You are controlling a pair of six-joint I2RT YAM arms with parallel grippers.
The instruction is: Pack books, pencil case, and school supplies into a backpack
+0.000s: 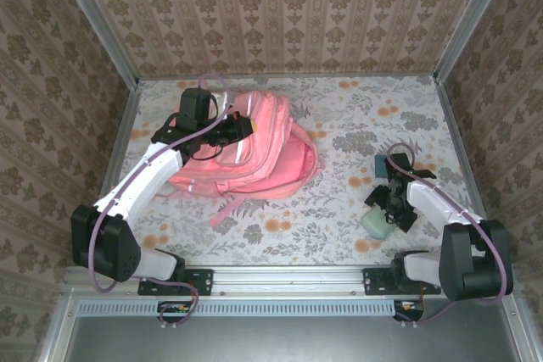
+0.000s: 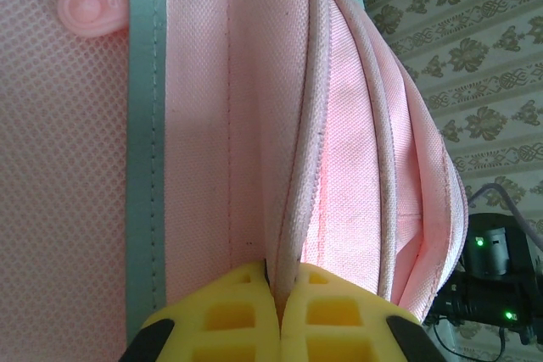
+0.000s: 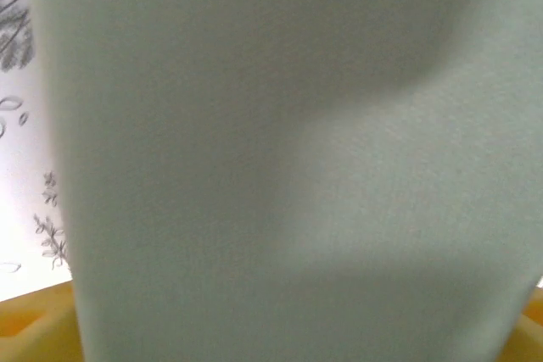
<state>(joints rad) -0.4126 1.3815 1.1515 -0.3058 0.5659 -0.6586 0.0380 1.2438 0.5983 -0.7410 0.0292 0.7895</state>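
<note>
Backpack (image 1: 271, 150), pink woven fabric & mesh, slumped flat, L gripper (image 2: 280, 298) clamped tight on its piped rim, pencil case (image 1: 374, 225), soft mint pouch, smooth, under R gripper (image 1: 392, 203), jaws wide astride it, grip unclear

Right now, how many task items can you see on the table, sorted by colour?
Pink: 1, the backpack
Mint green: 1, the pencil case
Dark teal: 1, a flat piece
Total: 3

Pink backpack (image 1: 263, 137) lying flat, left of ctr. Mint pencil case (image 1: 373, 225) near right; teal notebook (image 1: 382, 164) just behind it.
</note>
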